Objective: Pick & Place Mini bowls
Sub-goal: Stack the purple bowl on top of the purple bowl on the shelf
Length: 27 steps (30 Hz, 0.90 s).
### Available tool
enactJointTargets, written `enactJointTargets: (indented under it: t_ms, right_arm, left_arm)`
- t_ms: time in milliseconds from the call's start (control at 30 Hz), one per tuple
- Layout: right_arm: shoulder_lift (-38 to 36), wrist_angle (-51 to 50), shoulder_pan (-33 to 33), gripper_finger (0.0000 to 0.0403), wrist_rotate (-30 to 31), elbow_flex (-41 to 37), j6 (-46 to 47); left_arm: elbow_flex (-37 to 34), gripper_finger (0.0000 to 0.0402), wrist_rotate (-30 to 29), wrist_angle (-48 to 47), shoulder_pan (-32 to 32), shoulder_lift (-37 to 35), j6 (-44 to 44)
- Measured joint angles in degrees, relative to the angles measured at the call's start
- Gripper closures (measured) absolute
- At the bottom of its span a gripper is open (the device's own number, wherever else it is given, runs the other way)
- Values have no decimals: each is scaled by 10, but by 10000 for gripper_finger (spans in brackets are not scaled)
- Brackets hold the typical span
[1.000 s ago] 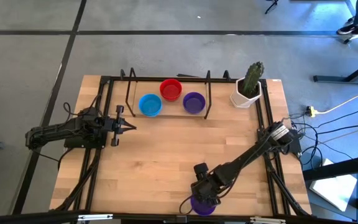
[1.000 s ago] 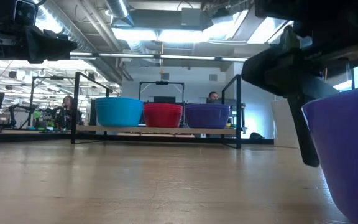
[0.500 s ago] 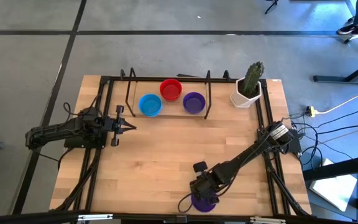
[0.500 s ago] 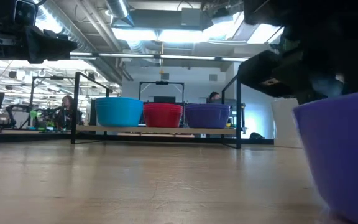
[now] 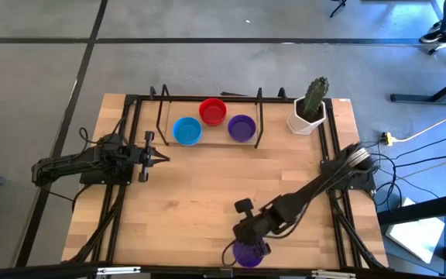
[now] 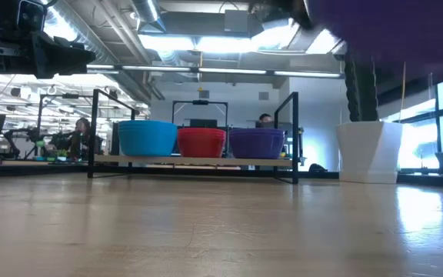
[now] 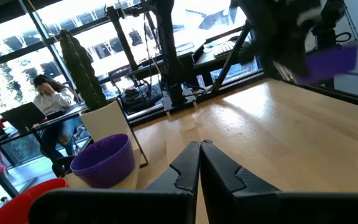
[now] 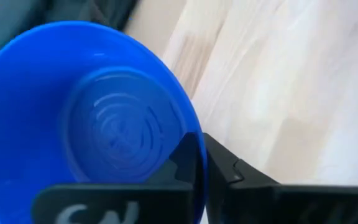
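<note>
Two dark articulated arms, matt black throughout.

Left arm [image 5: 76,165]: slim black links joined by rounded housings, with a small knob standing off the wrist; the left pincer [image 5: 161,158] ends in two narrow tapered black fingers [image 7: 185,168] with angular stepped inner faces. Right arm [image 5: 316,190]: the same black build, a pale metallic band at its base joint, thin black cables trailing beside it. Right pincer [image 5: 248,246]: flat black fingers [image 8: 219,174], with white lettering, only partly legible, on the black housing behind them.
</note>
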Motion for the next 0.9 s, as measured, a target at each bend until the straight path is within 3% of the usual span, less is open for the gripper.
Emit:
enactJointTargets:
  t_ms: [100,267,367,500,667,900]
  right_arm:
    - [-57,14,0,391,20,-9,-9]
    - [-172,68,0,397,2,-61,-55]
    - [-252,117,1,397,43,-117,-87]
    - [-375,216,-2,397,95,-235,-125]
    - [-526,344,-21,397,102,-412,-147]
    - [-684,580,-34,397,104,-633,-250]
  left_arm:
    - [0,393,0,0,0,0,0]
    - [0,398,0,0,0,0,0]
    - [0,396,0,0,0,0,-4]
    - [0,393,0,0,0,0,-4]
    - [0,398,0,0,0,0,-4]
    - [0,396,0,0,0,0,-13]
